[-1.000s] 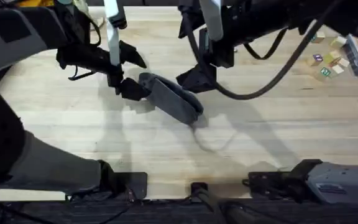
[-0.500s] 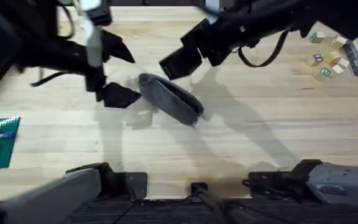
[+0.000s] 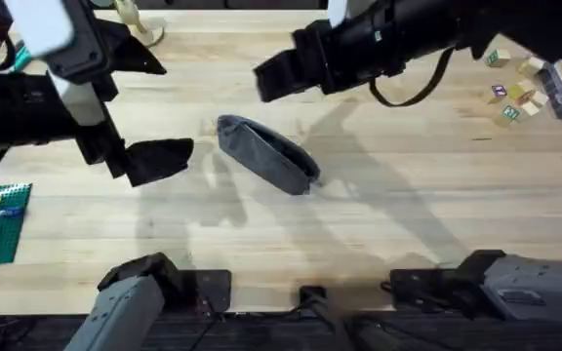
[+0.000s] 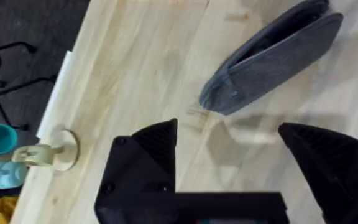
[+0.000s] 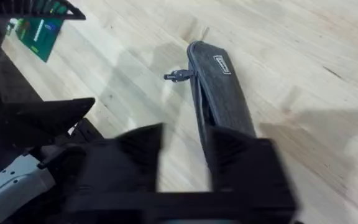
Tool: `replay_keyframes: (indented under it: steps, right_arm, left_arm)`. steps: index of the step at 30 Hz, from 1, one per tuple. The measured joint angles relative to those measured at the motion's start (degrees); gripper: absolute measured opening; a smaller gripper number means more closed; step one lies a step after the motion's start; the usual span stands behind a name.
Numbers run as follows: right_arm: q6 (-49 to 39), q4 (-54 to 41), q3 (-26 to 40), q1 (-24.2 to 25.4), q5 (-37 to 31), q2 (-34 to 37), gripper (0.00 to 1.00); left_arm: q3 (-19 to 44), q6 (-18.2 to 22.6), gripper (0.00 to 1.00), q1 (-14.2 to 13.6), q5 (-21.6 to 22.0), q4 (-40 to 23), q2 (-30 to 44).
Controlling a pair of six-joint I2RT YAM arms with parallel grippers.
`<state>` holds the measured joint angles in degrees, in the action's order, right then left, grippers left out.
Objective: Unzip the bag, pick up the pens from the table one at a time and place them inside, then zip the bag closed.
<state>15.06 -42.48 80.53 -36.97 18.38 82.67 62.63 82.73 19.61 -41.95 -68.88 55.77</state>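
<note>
Both end effectors hang open and empty above the tabletop (image 3: 379, 224), the left end effector (image 4: 229, 155) just off one end of the bag (image 3: 266, 154), the right end effector (image 5: 182, 149) over the grey pouch lying unzipped at mid-tabletop.

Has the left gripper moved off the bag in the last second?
Yes. In the overhead view the left gripper was against the end of the bag; now it sits apart from it, toward the table's left side. The bag lies where it was.
</note>
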Motion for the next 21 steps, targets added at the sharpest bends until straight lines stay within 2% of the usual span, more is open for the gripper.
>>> replay_keyframes:
  steps: [3,4,5,12,21]
  right_arm:
    - [-0.2,0.0,0.0,0.0,0.0,0.1,0.182]
    - [-0.2,0.0,0.0,0.0,0.0,0.1,0.073]
    - [-0.4,0.0,0.0,0.0,0.0,0.3,0.041]
    - [-4.0,0.0,0.0,-0.4,-0.2,3.7,0.033]
    - [-11.0,0.0,0.0,-4.2,-0.2,11.0,0.033]
  left_arm:
    - [0.0,0.0,0.993,0.0,0.0,-1.4,-0.2]
    - [0.0,0.0,0.993,0.0,0.0,-1.7,-0.2]
    - [0.0,0.0,0.993,0.0,0.0,-2.1,-0.2]
    - [0.0,0.0,0.993,0.0,0.0,-3.2,-0.2]
    - [0.0,0.0,0.993,0.0,0.0,-3.4,-0.2]
